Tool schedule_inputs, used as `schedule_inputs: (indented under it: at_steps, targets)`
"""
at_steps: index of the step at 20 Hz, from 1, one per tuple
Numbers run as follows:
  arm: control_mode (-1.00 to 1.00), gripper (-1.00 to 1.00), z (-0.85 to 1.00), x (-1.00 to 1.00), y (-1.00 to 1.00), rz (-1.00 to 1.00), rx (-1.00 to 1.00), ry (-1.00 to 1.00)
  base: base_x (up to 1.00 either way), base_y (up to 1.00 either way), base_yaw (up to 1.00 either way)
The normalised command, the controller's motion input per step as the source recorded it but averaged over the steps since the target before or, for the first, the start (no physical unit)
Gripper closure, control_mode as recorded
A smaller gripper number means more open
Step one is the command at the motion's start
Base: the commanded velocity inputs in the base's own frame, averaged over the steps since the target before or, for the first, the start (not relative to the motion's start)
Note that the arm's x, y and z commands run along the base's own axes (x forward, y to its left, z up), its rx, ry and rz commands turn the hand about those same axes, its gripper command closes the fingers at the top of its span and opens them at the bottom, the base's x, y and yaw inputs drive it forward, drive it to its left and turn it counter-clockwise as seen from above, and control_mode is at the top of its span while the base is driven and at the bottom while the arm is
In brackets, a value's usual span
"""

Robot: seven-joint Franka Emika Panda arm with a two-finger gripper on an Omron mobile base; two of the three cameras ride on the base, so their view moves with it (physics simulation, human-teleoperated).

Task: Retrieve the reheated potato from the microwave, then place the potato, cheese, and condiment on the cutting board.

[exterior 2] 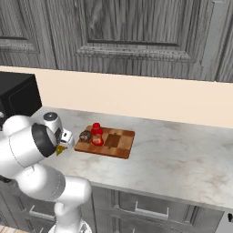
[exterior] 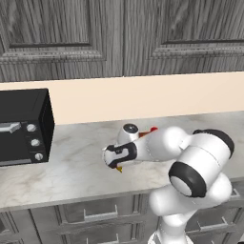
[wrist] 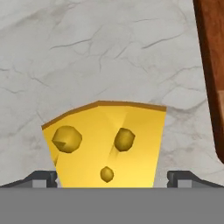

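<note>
While the jaws stand wide apart on either side of the cheese, nothing is gripped yet: in the hand view the two tips sit at the bottom corners with the yellow wedge between them, resting on the marble counter. The gripper is low over the counter, just off the left end of the board. On that board the potato and the red bottle already stand close together at the near-left corner, so by my reading the cheese is the last item to move.

Risks from here, as I judge them:
- The wedge tapers, so a squeeze on its slanted faces could pop it out or tip it, rather than hold it
- If the jaws close too high on the wedge, they may catch only the thin top edge and lose it during the lift
- The board's edge lies near the cheese on one side; a low carry could knock the wedge against that rim
- Potato and bottle crowd the nearest corner, so a short drop there might topple the bottle or roll the potato off; the bare far half of the board looks safer

A black toaster oven sits well to the left, clear of the path
</note>
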Motion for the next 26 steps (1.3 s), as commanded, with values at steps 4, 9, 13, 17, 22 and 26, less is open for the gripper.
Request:
schedule_inputs:
  at_steps: [4, 9, 13, 17, 22, 26]
  targets:
    - [-1.0, 1.0, -0.05, -0.05, 0.09, 0.03, 0.0, 0.0, 0.0, 0.0, 0.0]
    - [-1.0, 1.0, 0.0, -0.18, 0.01, 0.0, 0.0, 0.0, 0.0, 0.0, 0.0]
    - [-1.0, 1.0, 0.14, -0.41, -0.1, 0.0, 0.0, 0.02, 0.0, 0.0, 0.0]
    - [-1.0, 1.0, 0.35, -0.39, -0.21, 0.0, 0.0, 0.03, 0.0, 0.0, 0.0]
    - [-1.0, 1.0, 0.46, -0.25, -0.35, 0.0, 0.0, 0.0, 0.0, 0.0, 0.0]
    - [-1.0, 1.0, 0.31, -0.19, -0.49, 0.0, -0.03, 0.02, 0.0, 0.0, 0.0]
